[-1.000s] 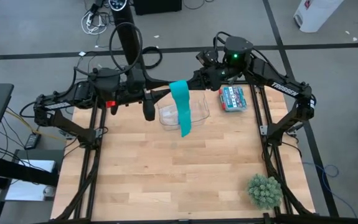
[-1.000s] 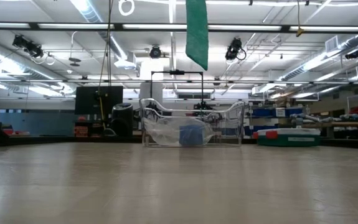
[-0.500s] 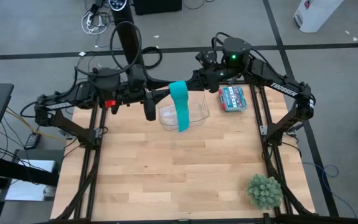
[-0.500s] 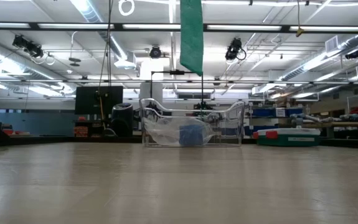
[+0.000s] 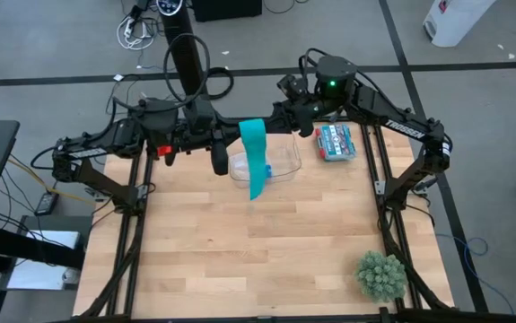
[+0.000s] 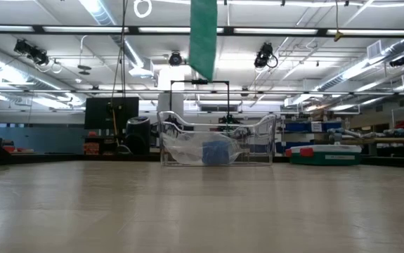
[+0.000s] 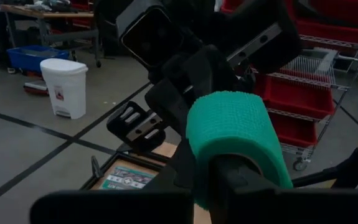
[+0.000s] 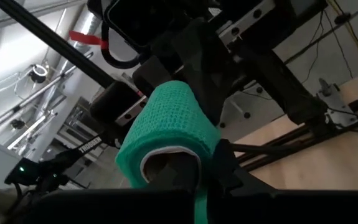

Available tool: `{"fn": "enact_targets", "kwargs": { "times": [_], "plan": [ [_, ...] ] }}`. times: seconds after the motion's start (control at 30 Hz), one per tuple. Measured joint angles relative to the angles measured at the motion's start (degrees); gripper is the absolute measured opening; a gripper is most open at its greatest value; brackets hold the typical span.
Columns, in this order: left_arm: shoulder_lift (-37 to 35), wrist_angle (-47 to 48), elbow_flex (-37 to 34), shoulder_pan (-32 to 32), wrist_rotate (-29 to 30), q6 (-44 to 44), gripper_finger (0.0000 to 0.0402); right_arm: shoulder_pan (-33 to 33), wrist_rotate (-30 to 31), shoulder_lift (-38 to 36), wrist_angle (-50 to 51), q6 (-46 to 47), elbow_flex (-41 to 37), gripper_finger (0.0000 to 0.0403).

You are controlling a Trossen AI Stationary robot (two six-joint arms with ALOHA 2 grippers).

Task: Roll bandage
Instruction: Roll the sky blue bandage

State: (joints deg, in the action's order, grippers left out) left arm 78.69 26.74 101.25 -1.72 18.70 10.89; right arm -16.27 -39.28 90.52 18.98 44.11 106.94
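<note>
Two arms meet over the bin, teal bandage between them

Both arms reach toward each other above the far edge of the wooden worktop [image 5: 240, 251], high over a clear plastic bin [image 5: 280, 161]. The left end effector [image 5: 229, 136] and the right end effector [image 5: 275, 117] face one another with the bandage [image 5: 255, 157] caught between them. In the wrist views the teal fabric is wound into a fat coil around dark fingers [image 8: 166, 168], and each end effector looks clamped on that coil; the left wrist view shows the coil [image 7: 235, 140] sitting right on the fingertips with the other arm's hardware close behind it. From the coil a loose tail hangs straight down, its lower end dangling in the air above the bin's near-left part. From table height that tail [image 6: 203, 35] drops from the top of the picture and ends well above the bin [image 6: 216, 144], touching nothing. Inside the bin lies a blue roll [image 6: 218, 151] with some crumpled clear plastic. Just beside the bin, on the right arm's side, sits a flat teal and red box [image 5: 334, 141]. A small spiky green plant [image 5: 381, 274] stands at the near right corner.
</note>
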Motion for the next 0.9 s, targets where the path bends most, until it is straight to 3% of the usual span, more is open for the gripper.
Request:
{"fn": "enact_targets", "kwargs": {
  "times": [0.4,0.57,0.9],
  "plan": [
    [-1.7,2.3,0.0,1.0,0.1,9.4,0.0019,-5.9,-2.6,-6.3,0.6,-4.9,0.0,0.0124],
    [-2.2,2.1,0.0,2.2,0.2,13.5,0.0019,-2.7,-1.5,-7.0,9.2,-11.7,0.0,0.0129],
    [-2.2,2.1,0.0,2.5,0.2,19.2,0.0019,3.5,8.5,-5.2,9.6,-28.8,-0.3,0.0128]
  ]
}}
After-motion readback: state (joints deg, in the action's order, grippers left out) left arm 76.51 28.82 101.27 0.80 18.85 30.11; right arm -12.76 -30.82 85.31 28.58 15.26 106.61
